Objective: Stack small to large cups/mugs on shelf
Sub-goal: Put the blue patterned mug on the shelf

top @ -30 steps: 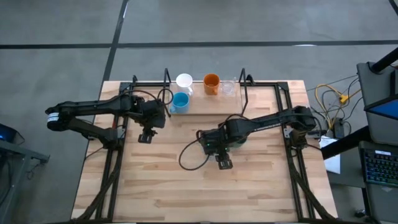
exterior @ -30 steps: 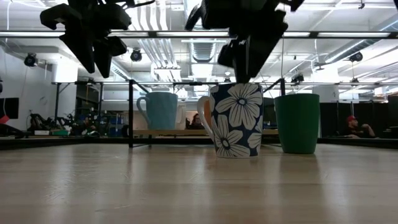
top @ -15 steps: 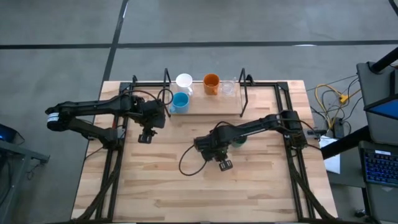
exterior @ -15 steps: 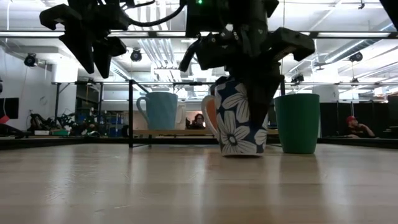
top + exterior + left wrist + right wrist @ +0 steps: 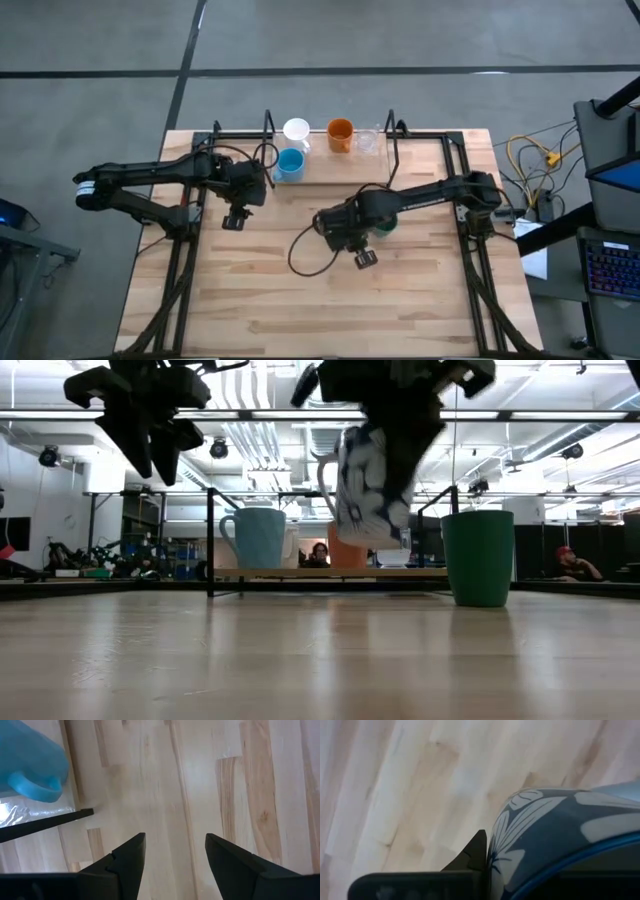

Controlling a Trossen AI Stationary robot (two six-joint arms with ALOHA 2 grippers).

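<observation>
Four cups (image 5: pixel 338 135) sit on the shelf (image 5: pixel 330 170), unstacked; my right hand (image 5: pixel 385 460) grasps the floral mug (image 5: pixel 368 485) aloft, green mug (image 5: pixel 478 557) remains on the desk (image 5: pixel 250 290); my left hand (image 5: pixel 175 852) hovers released.

A: What fills the right wrist view?

B: Mostly a mug (image 5: pixel 560 840), dark blue with big white flower petals painted on its wall. Its rim runs along as a brighter blue band, with the dark inside showing past it.

A: And the fingers?

B: One dark finger (image 5: pixel 475 854) shows, its pointed tip pressed flat against the outside of the mug's wall. The dark body of the right gripper (image 5: pixel 485 865) lies as a blurred bar behind it.

A: What lies beyond the fingertip?

B: The pale wooden counter (image 5: pixel 410 785), its planks and grain running slantwise, out of focus. Whether the mug touches it cannot be told here.
</observation>
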